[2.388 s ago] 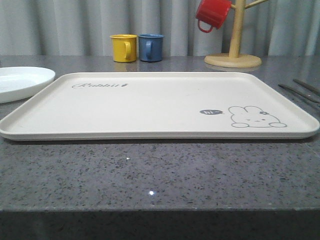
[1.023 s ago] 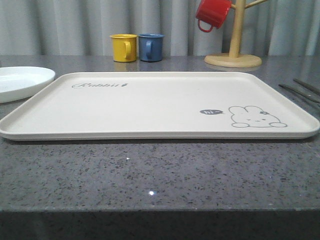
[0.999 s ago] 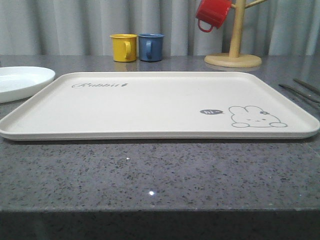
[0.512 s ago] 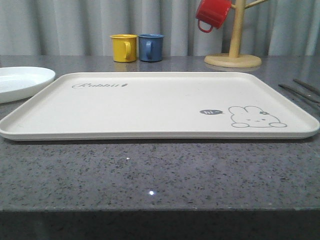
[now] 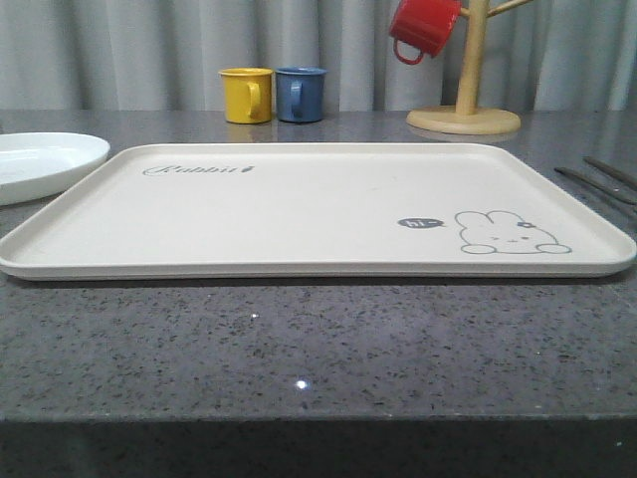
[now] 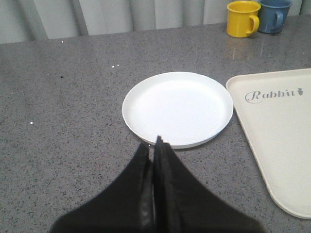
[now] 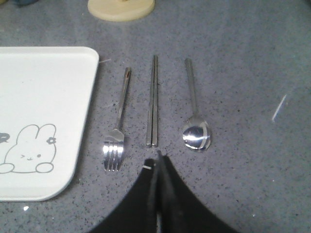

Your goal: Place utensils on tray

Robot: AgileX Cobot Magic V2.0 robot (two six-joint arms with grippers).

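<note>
Both our left gripper (image 6: 155, 141) and right gripper (image 7: 158, 158) were closed, empty, over the speckled grey counter (image 5: 299, 349) around the tray (image 5: 299, 214); curtains (image 5: 129, 50) hung beyond.

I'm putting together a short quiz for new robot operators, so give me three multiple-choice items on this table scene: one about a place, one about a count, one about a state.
1. Where do the chopsticks lie?
A. On the tray
B. Between fork and spoon
C. On the plate

2. How many mugs stand on the table?
A. Two
B. Four
C. None

3. How is the left gripper?
A. Open around the plate
B. Holding a fork
C. Shut, empty

Answers:
1 B: the fork and spoon flank them, beside the tray.
2 A: yellow mug and blue mug; the red mug hangs on the wooden rack.
3 C: its fingers meet, short of the plate.
</note>
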